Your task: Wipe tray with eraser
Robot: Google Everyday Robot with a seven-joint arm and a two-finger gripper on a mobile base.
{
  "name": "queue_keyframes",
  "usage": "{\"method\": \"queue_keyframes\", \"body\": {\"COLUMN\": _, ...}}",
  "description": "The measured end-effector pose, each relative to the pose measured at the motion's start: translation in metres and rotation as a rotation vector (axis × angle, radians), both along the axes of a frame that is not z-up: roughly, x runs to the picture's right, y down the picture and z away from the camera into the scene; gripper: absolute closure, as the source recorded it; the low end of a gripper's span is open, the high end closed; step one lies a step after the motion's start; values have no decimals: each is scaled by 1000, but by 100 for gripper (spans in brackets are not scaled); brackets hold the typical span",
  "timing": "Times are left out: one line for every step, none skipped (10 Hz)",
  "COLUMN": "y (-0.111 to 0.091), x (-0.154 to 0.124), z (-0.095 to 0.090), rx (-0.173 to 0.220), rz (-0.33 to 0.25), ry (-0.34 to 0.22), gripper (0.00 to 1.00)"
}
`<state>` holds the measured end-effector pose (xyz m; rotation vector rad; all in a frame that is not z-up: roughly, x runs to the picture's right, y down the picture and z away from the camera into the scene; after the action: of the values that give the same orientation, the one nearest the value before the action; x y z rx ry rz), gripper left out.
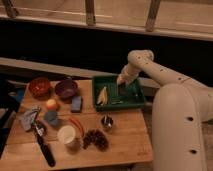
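While the end effector point(121, 83) stands over the right half of the tray point(135, 101), treat the wiping stroke itself as the step in hand. Its fingers are clenched, and the small dark eraser point(123, 91) shows directly beneath them, up off the tray floor; read this as a grip on the eraser, although the contact itself is too small to confirm. The tray sits at the back right of the table point(125, 142), well apart from the red bowl point(39, 86) and the purple bowl point(65, 89) on the left. Note that a pale yellow object point(102, 95) lies in the left half of the tray, near the eraser but apart from it. For the next move, you will probably need to lower the eraser for a sideways sweep across the bare floor with light downward pressure, with the grip kept closed throughout. Keep the stroke inside the raised rim and stop short of the yellow object, or plan to work around it. Expect that the tray may slide on the wood if you press hard, so check that it does not shift toward the table edge.
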<state>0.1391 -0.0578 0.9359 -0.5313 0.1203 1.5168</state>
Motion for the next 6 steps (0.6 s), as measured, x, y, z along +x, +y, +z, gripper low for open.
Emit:
{"method": "queue_keyframes", "body": {"y": -7, "x": 0, "z": 4, "rx": 7, "rz": -4, "ry": -9, "gripper": 100}}
{"method": "queue_keyframes", "body": {"y": -13, "x": -4, "z": 7, "rx": 14, "rz": -16, "ry": -27, "gripper": 100}}
{"method": "queue_keyframes", "body": {"y": -15, "x": -9, "z": 6, "rx": 19, "rz": -24, "ry": -41, "gripper": 100}}
{"method": "queue_keyframes", "body": {"y": -12, "x": -17, "z": 3, "rx": 21, "rz": -39, "ry": -63, "gripper": 100}}
{"method": "queue_keyframes", "body": {"y": -8, "x": -24, "z": -3, "rx": 22, "rz": -53, "ry": -81, "gripper": 100}}
{"method": "queue_keyframes", "body": {"y": 7, "x": -36, "z": -14, "rx": 15, "rz": -82, "ry": -104, "gripper": 100}}
